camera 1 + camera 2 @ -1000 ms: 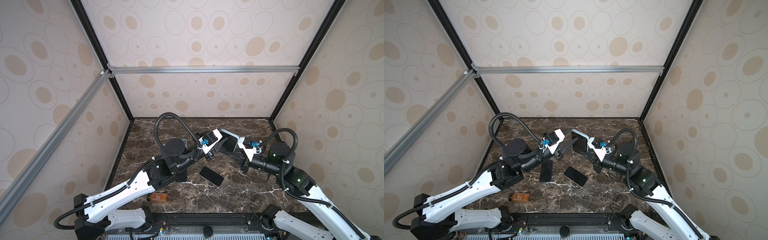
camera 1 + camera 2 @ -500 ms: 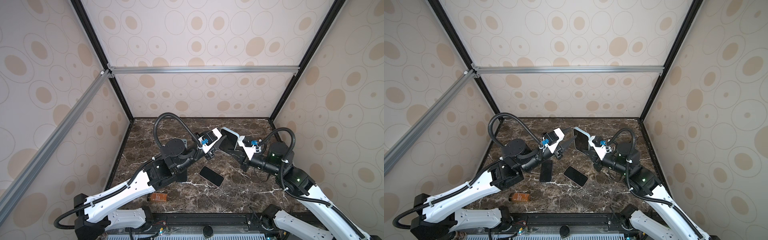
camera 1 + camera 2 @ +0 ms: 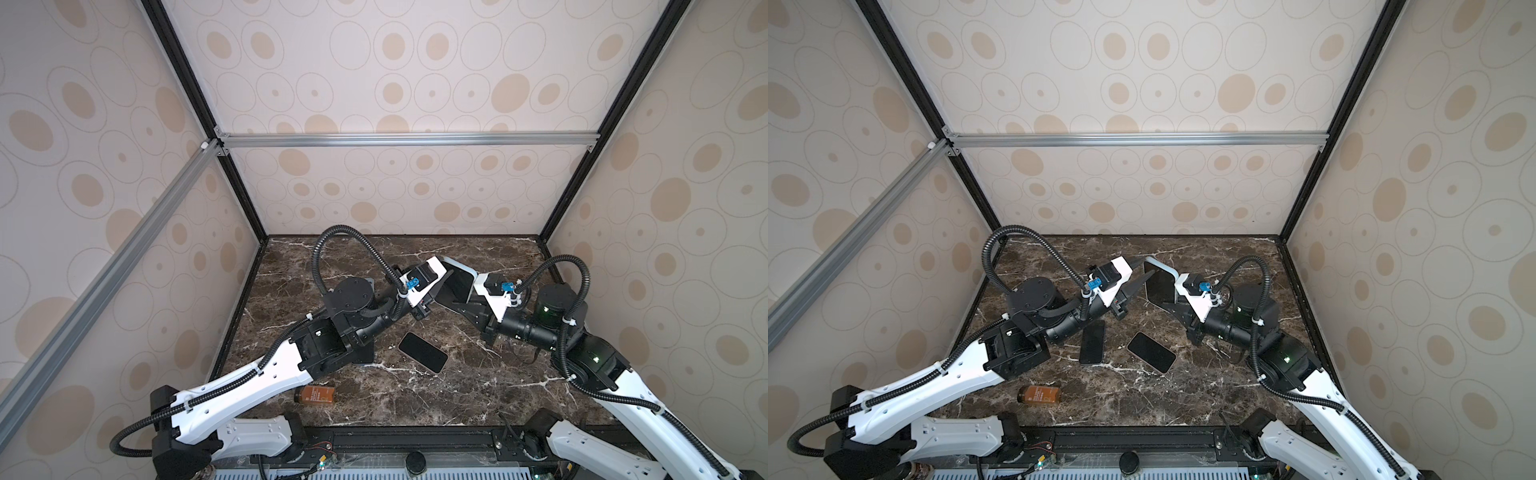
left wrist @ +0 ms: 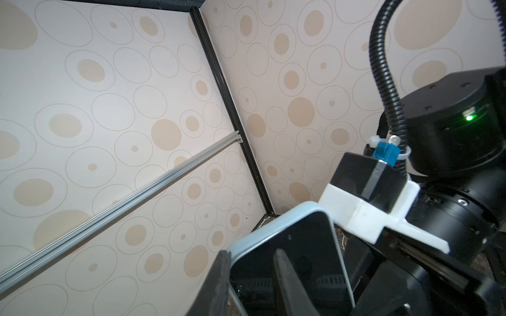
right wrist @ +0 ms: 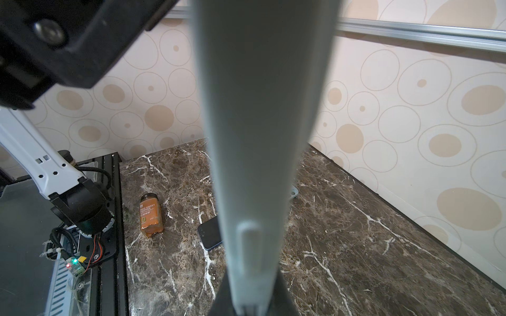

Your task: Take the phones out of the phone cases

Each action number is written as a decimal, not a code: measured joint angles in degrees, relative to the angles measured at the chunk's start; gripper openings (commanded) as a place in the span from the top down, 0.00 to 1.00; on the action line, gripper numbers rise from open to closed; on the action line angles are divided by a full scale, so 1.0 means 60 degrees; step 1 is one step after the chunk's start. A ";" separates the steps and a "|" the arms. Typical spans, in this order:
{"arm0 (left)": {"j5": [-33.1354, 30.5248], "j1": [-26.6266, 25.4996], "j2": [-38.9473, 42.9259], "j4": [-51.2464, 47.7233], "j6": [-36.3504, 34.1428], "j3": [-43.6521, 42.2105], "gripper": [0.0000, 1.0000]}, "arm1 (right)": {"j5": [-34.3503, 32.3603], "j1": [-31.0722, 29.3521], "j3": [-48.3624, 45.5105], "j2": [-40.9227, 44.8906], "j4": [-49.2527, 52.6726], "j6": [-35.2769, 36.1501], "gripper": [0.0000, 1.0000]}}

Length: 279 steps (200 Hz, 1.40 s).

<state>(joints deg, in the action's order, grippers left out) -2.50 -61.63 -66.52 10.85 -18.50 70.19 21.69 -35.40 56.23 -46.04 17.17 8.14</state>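
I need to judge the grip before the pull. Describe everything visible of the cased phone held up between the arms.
The cased phone is a dark glossy screen in a pale blue, matte-looking case with rounded corners and a raised side button. It hangs tilted above the marble table, screen toward the left arm. The right tool is shut on its lower end; the fingers of the left tool straddle its side edge, contact unclear.

Lab enclosure: aluminium rail (image 3: 407, 139), patterned walls (image 3: 415, 62), marble tabletop (image 3: 457, 395).
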 measured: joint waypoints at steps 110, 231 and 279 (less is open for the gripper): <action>-0.0029 -0.0018 0.0018 0.0168 0.0015 -0.0171 0.75 | 0.0459 0.0036 0.0000 -0.0007 0.0040 -0.0135 1.00; 0.0477 0.0229 0.0175 0.0667 0.0514 -0.0903 0.75 | 0.1013 0.0146 -0.0073 -0.0011 0.0492 -0.0091 1.00; 0.1257 0.0572 0.0124 0.0510 0.0590 -0.0925 0.75 | 0.1140 0.0164 -0.0106 -0.0011 0.0514 -0.0087 1.00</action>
<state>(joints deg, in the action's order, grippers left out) 5.04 -58.19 -65.78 13.91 -14.96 64.64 28.53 -34.41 55.59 -46.11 20.25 7.62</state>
